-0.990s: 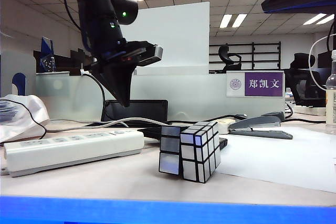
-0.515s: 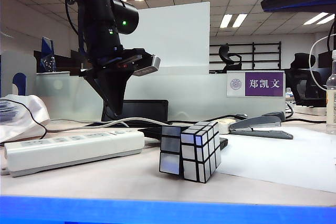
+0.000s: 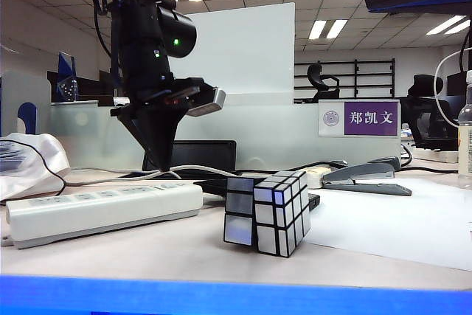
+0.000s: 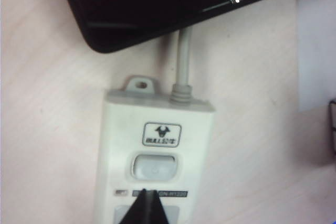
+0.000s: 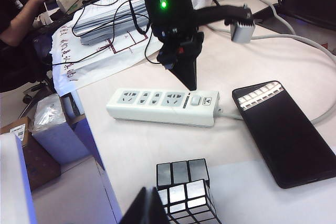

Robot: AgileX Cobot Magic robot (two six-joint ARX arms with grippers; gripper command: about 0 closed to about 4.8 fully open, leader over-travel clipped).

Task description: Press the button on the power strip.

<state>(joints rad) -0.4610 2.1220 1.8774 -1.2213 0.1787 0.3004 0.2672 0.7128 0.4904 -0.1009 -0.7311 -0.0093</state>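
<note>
Above the cord end of the power strip [image 3: 103, 212], the left gripper [image 3: 164, 161] hangs point-down with its jaws pressed together on nothing, the dark tip just over the strip's top face. From the left wrist camera, that tip [image 4: 148, 208] sits just short of the button [image 4: 154, 165], a pale rounded switch between the jaws and the printed logo, with the grey cord [image 4: 183, 56] leaving the casing beyond it toward a black phone [image 5: 286, 129]. On the bench [image 3: 147, 252] the strip lies flat, well apart from a silver mirror cube [image 3: 267, 212] and a grey stapler [image 3: 365, 177]. Off to the right of that cube the right gripper [image 5: 147, 208] waits, jaws closed and empty, well back from the strip [image 5: 163, 106].
</note>
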